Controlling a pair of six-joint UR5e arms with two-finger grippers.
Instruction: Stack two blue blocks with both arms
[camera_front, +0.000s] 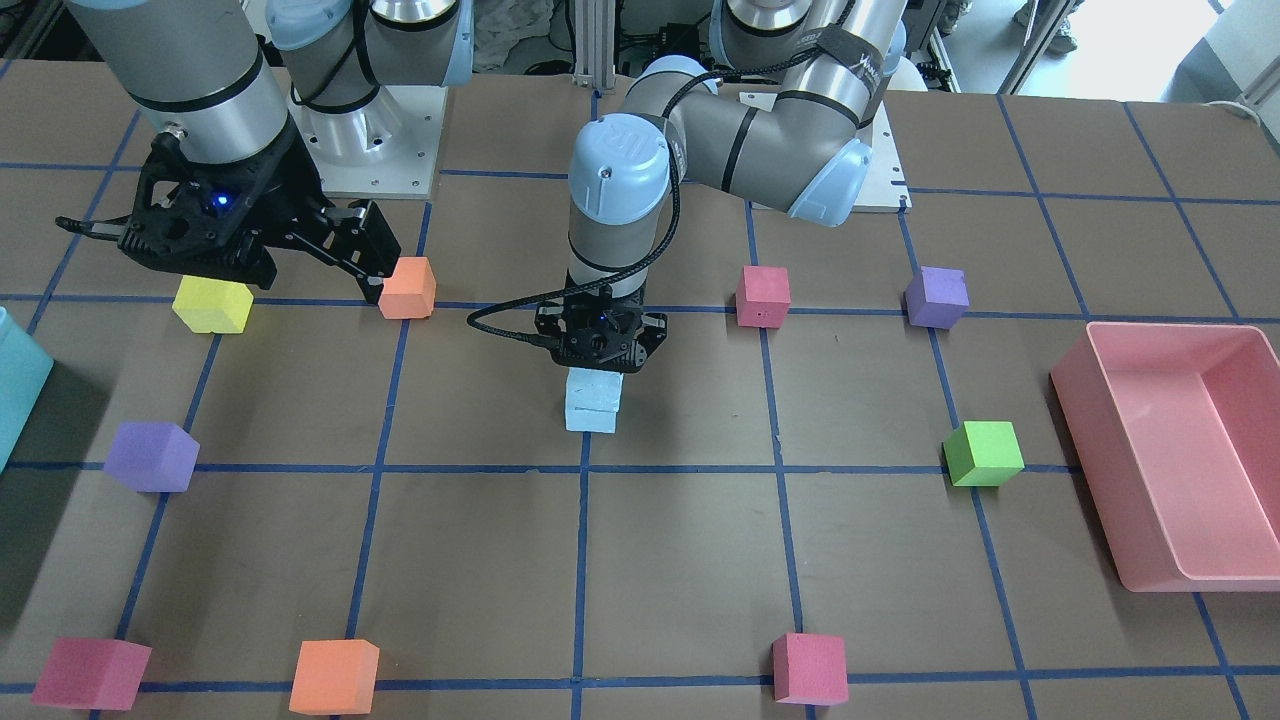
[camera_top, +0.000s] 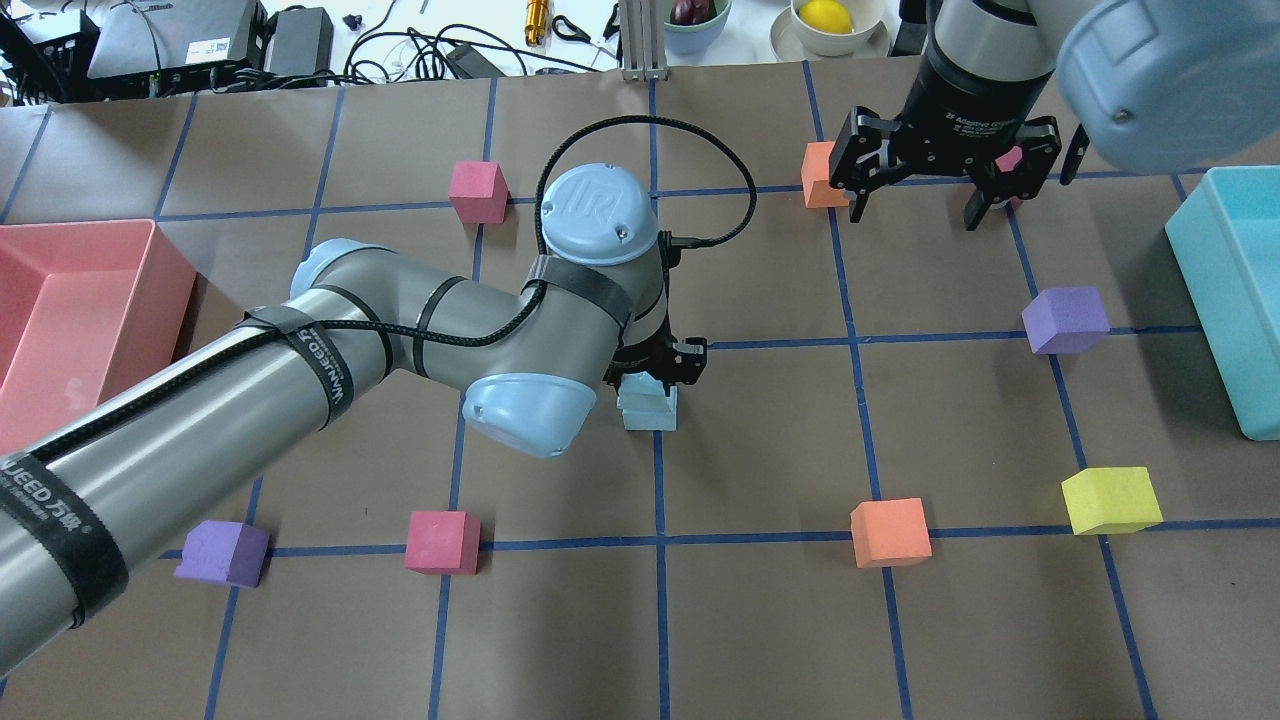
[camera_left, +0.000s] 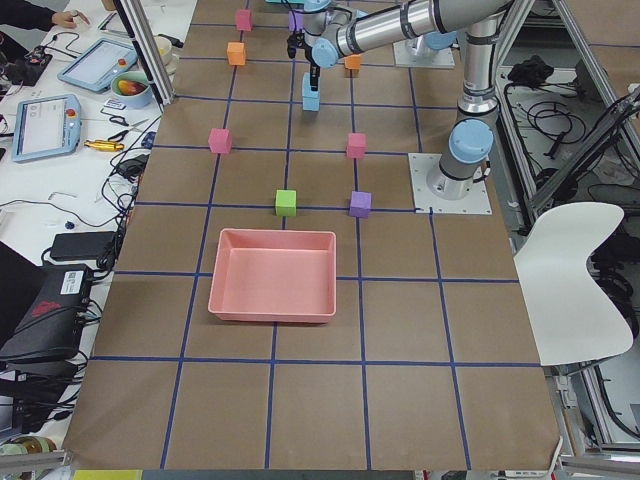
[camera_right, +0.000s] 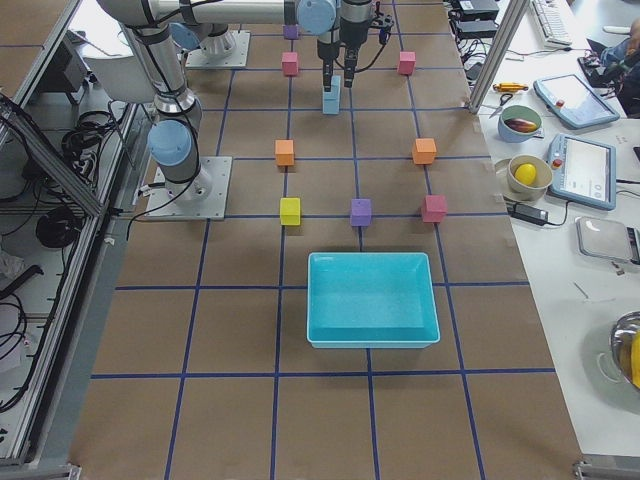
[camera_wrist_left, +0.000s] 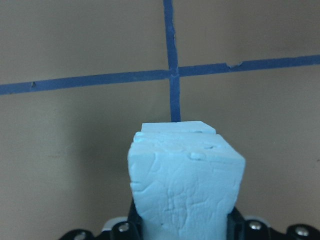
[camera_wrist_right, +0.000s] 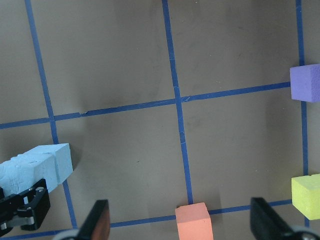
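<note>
Brown paper crossed by blue tape (camera_front: 583, 560) covers the table (camera_front: 680, 560), and at centre frame the left gripper (camera_front: 598, 366) pinches the upper blue block (camera_front: 595, 388) from above, that cube resting on the lower blue block (camera_front: 590, 420). Its wrist camera adds what the front view hides: the held cube clamped on both sides, with only a sliver of the lower one behind it. At the overhead view's upper right, the right gripper (camera_top: 916, 212) hangs spread wide and empty, just beside an orange cube (camera_top: 820, 175), well apart from the stack.
</note>
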